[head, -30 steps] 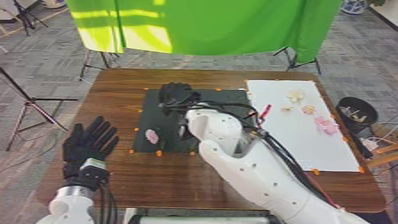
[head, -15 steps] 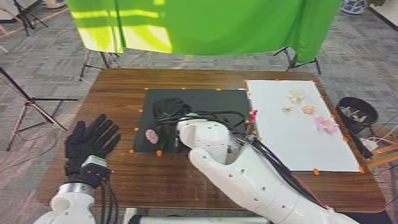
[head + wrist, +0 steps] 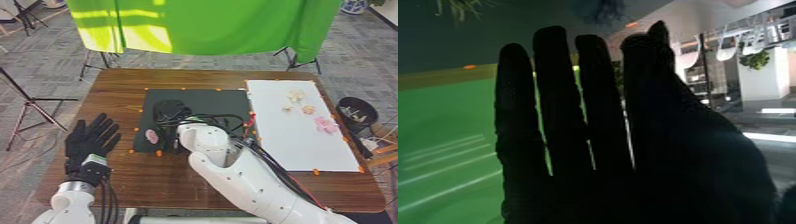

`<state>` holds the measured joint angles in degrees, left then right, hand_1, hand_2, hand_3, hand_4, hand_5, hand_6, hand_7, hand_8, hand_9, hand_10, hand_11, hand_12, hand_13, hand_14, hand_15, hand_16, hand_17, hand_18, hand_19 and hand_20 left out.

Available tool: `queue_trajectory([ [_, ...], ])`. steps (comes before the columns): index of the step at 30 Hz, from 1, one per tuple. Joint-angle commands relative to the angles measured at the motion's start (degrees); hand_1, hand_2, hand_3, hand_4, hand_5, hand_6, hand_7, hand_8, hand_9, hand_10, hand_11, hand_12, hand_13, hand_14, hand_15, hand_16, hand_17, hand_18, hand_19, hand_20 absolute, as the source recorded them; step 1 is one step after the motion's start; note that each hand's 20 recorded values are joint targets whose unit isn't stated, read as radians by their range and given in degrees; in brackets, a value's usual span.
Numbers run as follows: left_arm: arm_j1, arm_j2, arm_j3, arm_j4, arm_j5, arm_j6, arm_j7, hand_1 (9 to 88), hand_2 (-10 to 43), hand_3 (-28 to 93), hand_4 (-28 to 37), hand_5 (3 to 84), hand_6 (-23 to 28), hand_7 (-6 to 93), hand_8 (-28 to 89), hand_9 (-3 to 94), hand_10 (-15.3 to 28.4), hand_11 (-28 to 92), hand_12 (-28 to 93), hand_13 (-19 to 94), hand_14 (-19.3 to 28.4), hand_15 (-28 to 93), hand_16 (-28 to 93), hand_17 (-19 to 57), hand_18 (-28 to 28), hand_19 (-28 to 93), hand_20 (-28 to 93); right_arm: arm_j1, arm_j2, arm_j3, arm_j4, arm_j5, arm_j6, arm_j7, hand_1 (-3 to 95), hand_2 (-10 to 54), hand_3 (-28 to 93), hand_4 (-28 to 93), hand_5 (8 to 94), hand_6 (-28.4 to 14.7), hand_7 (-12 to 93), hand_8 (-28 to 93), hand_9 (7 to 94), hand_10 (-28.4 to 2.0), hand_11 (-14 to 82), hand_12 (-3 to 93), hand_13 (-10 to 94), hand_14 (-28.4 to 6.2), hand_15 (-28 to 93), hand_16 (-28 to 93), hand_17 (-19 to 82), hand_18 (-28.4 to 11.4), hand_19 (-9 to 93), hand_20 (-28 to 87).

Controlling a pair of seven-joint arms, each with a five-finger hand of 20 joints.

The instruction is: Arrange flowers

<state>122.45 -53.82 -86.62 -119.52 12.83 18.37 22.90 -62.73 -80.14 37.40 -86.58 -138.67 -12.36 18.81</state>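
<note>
Where the black sheet (image 3: 206,96) covers part of the brown worktop (image 3: 120,185), the right hand (image 3: 171,109) is over it, its fingers straight and nearly pressed together in the wrist view, with thin gaps between them. The left hand (image 3: 91,140) is over the left side of the worktop, fingers straight and spread.

I count 5 flowers or small clusters in the head view. 1 pink bloom (image 3: 152,136) lies on the black sheet, near its left edge. The other 4 are on the 1 white sheet (image 3: 298,150): 1 cream flower (image 3: 296,95), 1 smaller pale flower (image 3: 288,108), 1 peach flower (image 3: 308,109) and 1 pink cluster (image 3: 327,125), whose separate blooms I can't count.

The right hand's black glove blends into the sheet in the head view, and its arm hides part of that sheet. Cables partly cover 1 thin red item (image 3: 251,119) between the 2 sheets. In the wrist view, 2 leafy shapes (image 3: 460,7) are dim and cut off. 1 dark bin (image 3: 357,110) stands beside the worktop, its contents too jumbled to count.
</note>
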Motion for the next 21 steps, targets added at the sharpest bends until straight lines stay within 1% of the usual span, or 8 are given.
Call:
queue_trajectory([
  [1, 0.53, -0.12, -0.24, 0.10, 0.13, -0.38, -0.56, 22.4, 16.5, 71, -28.3, 41.2, 9.9, 14.9, -8, 32.7, 16.3, 27, 12, 22, 16.5, 41, -7, -6.5, 14.9, 35, 9, 0.08, 0.19, 0.66, -0.63, 0.06, 0.78, 1.49, 49.5, 5.8, 75, -28, 51.7, 3.0, 16, -14, 62.2, -10.9, 10.1, 13.9, 53, -10.0, 30, 22, 19, -18.5, 60, 24],
  [5, 0.92, -0.74, -0.63, 0.06, 0.31, -1.00, -0.56, 22.5, 16.5, 71, -28.3, 41.2, 9.9, 14.9, -8, 32.6, 16.2, 27, 12, 22, 16.5, 41, -7, -6.5, 14.9, 35, 9, -0.14, 2.13, 2.27, -3.18, 2.31, 2.29, 3.22, 47.9, 7.2, 74, -28, 51.1, 1.9, 16, -14, 60.9, -11.8, 10.2, 13.7, 53, -10.6, 31, 21, 19, -18.7, 60, 23],
  [9, 1.74, -1.64, -1.32, -0.13, 0.82, -2.04, -0.05, 22.5, 16.4, 71, -28.3, 41.2, 9.9, 14.8, -8, 32.5, 16.2, 27, 12, 22, 16.5, 41, -7, -6.5, 14.9, 35, 9, -2.58, 9.40, 6.26, -10.87, 5.32, 4.58, 4.47, 43.2, 9.2, 75, -28, 50.1, 1.3, 16, -14, 59.0, -12.4, 10.5, 13.4, 51, -11.1, 32, 20, 19, -19.2, 61, 22],
  [10, 2.62, -2.01, -1.75, -0.45, 0.78, -1.96, 0.15, 22.5, 16.4, 71, -28.3, 41.2, 9.8, 14.8, -8, 32.5, 16.2, 27, 12, 22, 16.5, 41, -7, -6.5, 15.0, 35, 9, -3.97, 11.07, 7.88, -12.73, 6.02, 4.54, 4.79, 41.0, 8.7, 77, -28, 49.8, 1.0, 16, -14, 58.4, -12.7, 10.5, 13.3, 51, -11.5, 33, 19, 19, -19.5, 61, 22],
  [11, 2.46, -2.11, -1.62, -0.35, 0.71, -2.00, 0.35, 22.5, 16.4, 71, -28.3, 41.2, 9.8, 14.8, -8, 32.5, 16.3, 26, 12, 22, 16.5, 41, -7, -6.5, 14.9, 35, 9, -5.37, 13.54, 9.79, -14.93, 7.23, 4.50, 5.15, 39.6, 8.3, 78, -28, 49.7, 0.8, 16, -14, 58.1, -12.9, 10.5, 13.2, 50, -11.8, 33, 19, 18, -19.6, 61, 22],
  [13, 2.41, -2.13, -1.58, -0.41, 0.74, -2.22, 1.24, 22.6, 16.4, 71, -28.3, 41.2, 9.9, 14.6, -8, 32.6, 16.1, 26, 11, 22, 16.5, 40, -7, -6.5, 15.0, 35, 9, -7.52, 17.72, 13.40, -18.28, 9.66, 4.36, 7.07, 36.1, 7.0, 80, -28, 48.7, -0.1, 15, -13, 56.4, -13.1, 10.3, 13.1, 48, -13.1, 34, 18, 18, -20.0, 61, 21],
  [16, 3.54, -2.32, -2.43, -0.93, 0.95, -2.29, 1.67, 22.6, 16.4, 71, -28.3, 41.4, 10.0, 13.4, -8, 32.9, 15.8, 25, 11, 23, 15.9, 39, -7, -6.5, 14.9, 35, 9, -12.07, 23.41, 19.39, -22.39, 11.62, 3.84, 9.65, 33.3, 4.6, 81, -28, 47.3, -1.5, 14, -13, 53.8, -13.4, 9.8, 13.1, 46, -14.0, 34, 17, 17, -20.4, 61, 20],
  [21, 4.73, -2.32, -3.48, -1.59, 0.95, -2.47, 3.56, 22.5, 16.3, 71, -28.3, 41.5, 10.0, 12.6, -8, 33.0, 15.7, 24, 11, 23, 15.8, 38, -7, -6.5, 14.9, 35, 9, -23.73, 32.70, 32.62, -29.37, 12.82, 3.50, 13.22, 33.4, 1.6, 81, -28, 46.5, -1.8, 13, -12, 51.9, -14.1, 9.4, 13.1, 44, -14.4, 32, 17, 16, -20.4, 60, 19],
])
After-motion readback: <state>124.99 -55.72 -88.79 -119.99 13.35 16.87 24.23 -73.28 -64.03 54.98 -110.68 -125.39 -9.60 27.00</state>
